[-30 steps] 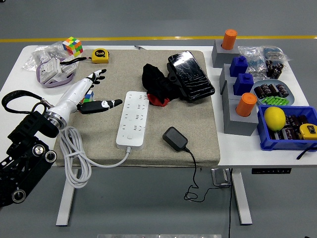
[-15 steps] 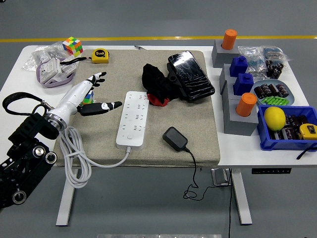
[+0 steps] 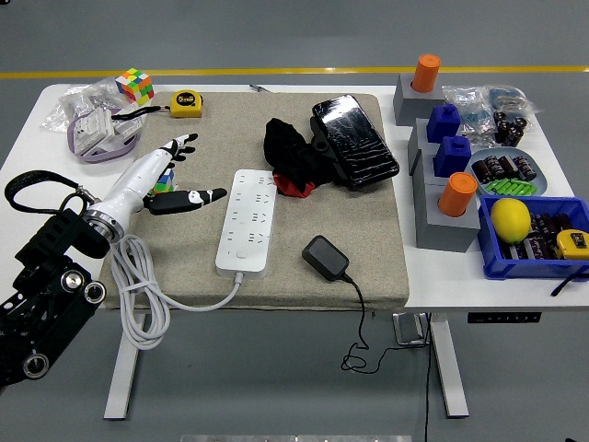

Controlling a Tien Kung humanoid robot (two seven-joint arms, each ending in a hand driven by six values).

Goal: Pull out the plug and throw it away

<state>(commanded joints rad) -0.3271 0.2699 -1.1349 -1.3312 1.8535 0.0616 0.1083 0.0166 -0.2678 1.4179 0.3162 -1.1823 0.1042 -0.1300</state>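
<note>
Little has moved since half a second ago: the left hand (image 3: 175,175) has only dipped a touch.

It hovers released, fingers spread, holding nothing, at the left of the frame over the grey mat (image 3: 368,230) on the bench (image 3: 37,120). Its thumb points at the white power strip (image 3: 247,221) just to its right. The black plug (image 3: 326,257) lies unplugged on the mat at lower centre, well apart from the hand, beyond the strip.
</note>
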